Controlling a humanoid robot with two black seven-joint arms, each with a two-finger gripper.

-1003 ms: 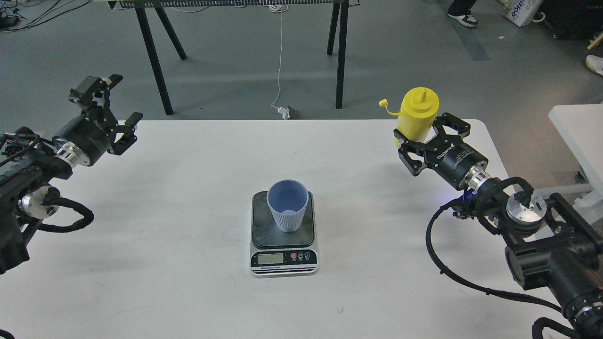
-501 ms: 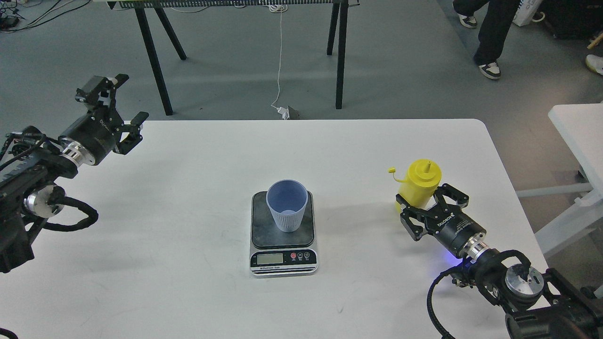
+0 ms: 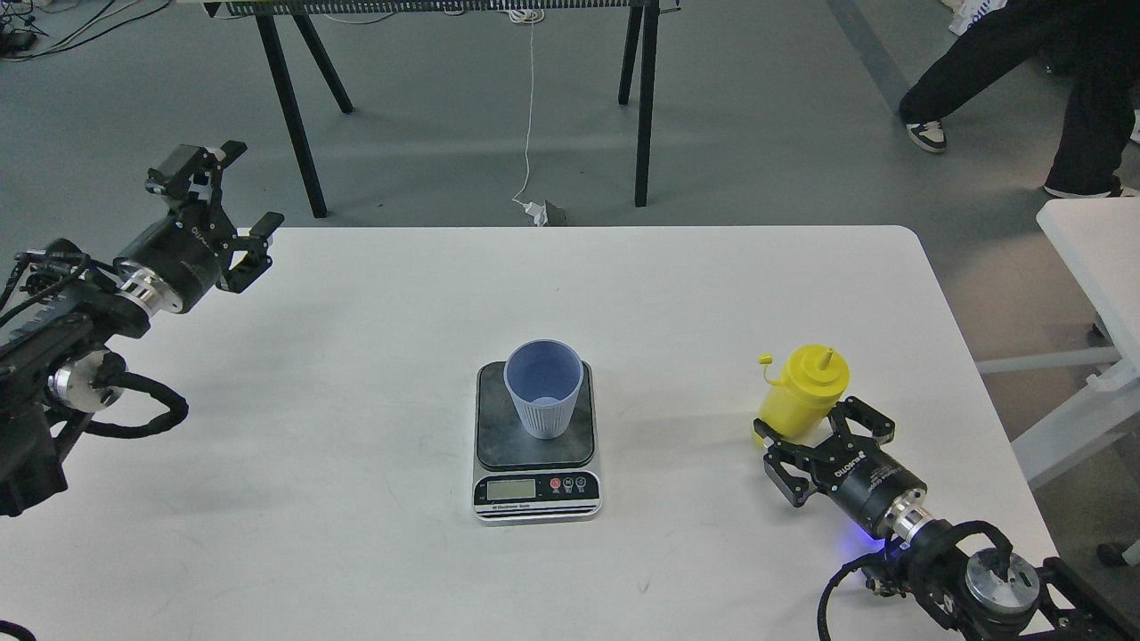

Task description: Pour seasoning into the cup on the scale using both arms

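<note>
Two task items stand apart: squeeze bottle (image 3: 801, 397), lower right, clasped upright by right pincer (image 3: 824, 439); blue cup (image 3: 543, 388) on scale (image 3: 536, 441), centre counter (image 3: 374, 374). Left pincer (image 3: 224, 209) spread, empty. Pouring not yet evident.

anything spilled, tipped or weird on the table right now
Nothing stands out. The cup sits upright on the scale, the yellow bottle stands upright in the right claw, and no spill shows.
</note>
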